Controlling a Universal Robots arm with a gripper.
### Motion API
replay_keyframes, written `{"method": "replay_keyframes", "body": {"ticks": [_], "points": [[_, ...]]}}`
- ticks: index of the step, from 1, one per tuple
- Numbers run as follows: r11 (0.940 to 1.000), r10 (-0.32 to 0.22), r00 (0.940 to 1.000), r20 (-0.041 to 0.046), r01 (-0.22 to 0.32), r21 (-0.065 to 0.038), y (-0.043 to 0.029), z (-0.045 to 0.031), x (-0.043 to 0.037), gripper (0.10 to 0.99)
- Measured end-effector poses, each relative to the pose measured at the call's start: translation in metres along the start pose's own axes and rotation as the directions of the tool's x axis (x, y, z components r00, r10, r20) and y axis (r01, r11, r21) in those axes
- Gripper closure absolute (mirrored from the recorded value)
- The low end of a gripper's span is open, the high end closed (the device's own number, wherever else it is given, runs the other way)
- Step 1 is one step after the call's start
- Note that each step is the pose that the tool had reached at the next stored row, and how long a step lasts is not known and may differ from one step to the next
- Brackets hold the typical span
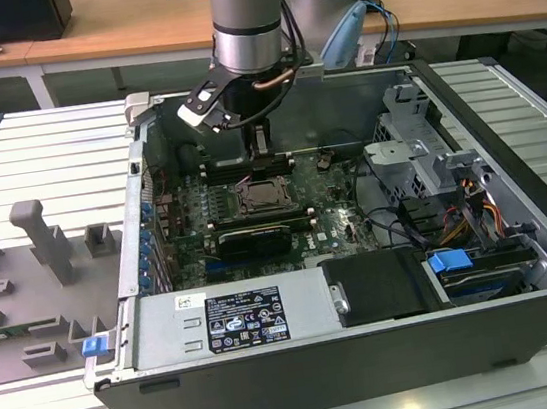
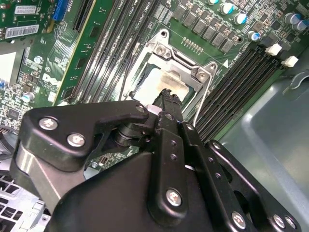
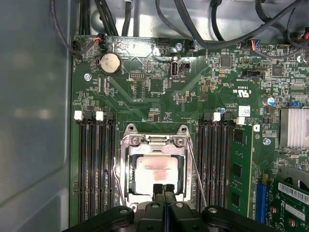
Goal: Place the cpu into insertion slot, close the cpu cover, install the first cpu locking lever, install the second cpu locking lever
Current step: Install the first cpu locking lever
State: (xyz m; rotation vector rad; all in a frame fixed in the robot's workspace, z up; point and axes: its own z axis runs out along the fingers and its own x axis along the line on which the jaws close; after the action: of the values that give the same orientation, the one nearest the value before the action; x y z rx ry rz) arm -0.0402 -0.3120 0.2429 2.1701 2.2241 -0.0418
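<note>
Exterior view: arm (image 1: 245,17) comes straight down into the open PC case (image 1: 519,233), which lies on the ribbed tabletop (image 1: 35,155). The end effector (image 1: 261,148) hangs just above the insertion slot (image 1: 261,198). The case wall behind it is near, and the long black expansion card (image 1: 253,237) lies just in front of the slot. There's open room over the board on both sides.

Second wrist view: fingertips (image 2: 168,95) are pressed together, pinching nothing, and sit over the near edge of the cpu (image 2: 157,79). The cpu cover (image 2: 179,64) frames the chip.

First wrist view: the cpu sits in the slot, its grey top showing through the cover's cut-out. The frame looks flat. Memory slots (image 3: 94,164) flank it tight on both sides. A thin wire lever (image 3: 197,169) slants between the cover edge and the slots beside it.
</note>
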Motion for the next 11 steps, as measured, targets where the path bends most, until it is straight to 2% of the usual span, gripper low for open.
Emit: {"method": "replay_keyframes", "body": {"ticks": [11], "points": [[1.0, -0.009, 1.0, -0.0001, 0.009, 0.0, -0.0006, 0.0, 0.0, 0.98]]}}
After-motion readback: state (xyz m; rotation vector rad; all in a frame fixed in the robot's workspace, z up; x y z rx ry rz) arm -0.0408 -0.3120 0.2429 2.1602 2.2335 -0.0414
